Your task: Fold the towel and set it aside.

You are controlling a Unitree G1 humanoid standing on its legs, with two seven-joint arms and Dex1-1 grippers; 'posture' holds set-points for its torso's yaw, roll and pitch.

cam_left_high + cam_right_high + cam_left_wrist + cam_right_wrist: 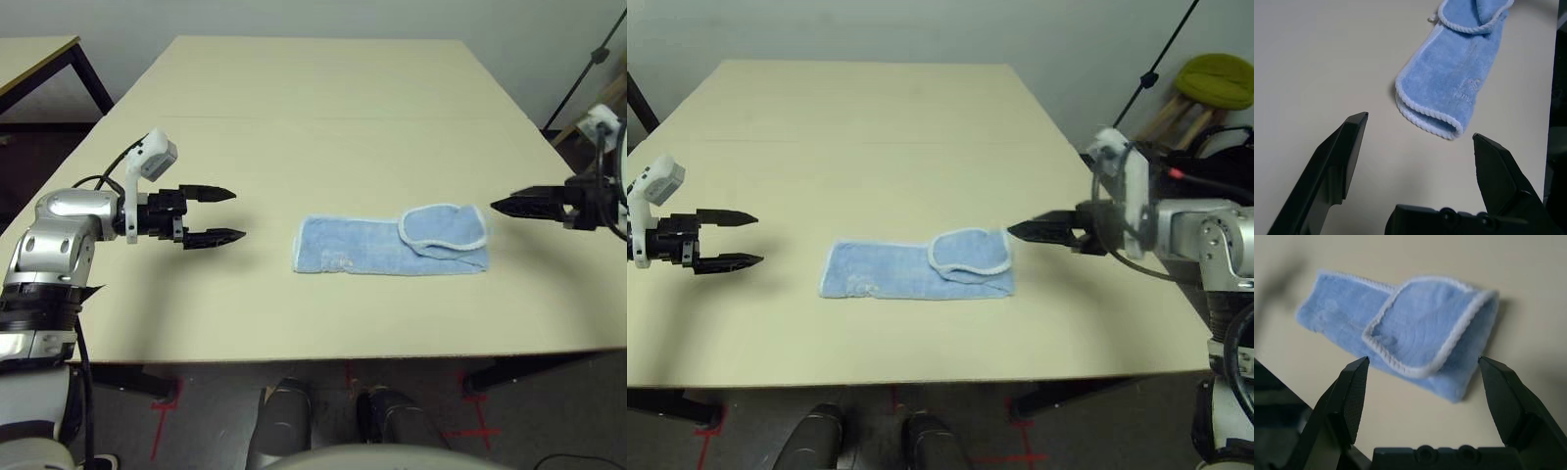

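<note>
Light-blue terry towel (348,247): soft, limp, light; grip folded right end. Both grippers (217,217) (1424,363) wide open, empty.

The light is even and moderately bright on the cream tabletop (294,127), with a soft, faint-edged shadow below the left gripper (217,216) in the left eye view and no hard glare on the wood-edged surface. In the right wrist view, the light-blue towel (1415,328) looks soft and slightly out of focus, and a dark smudge of shadow blurs beside it; the left wrist view renders the towel's white stitched edging (1425,122) more crisply, while the floor (216,411) beyond the table sits dim.
</note>
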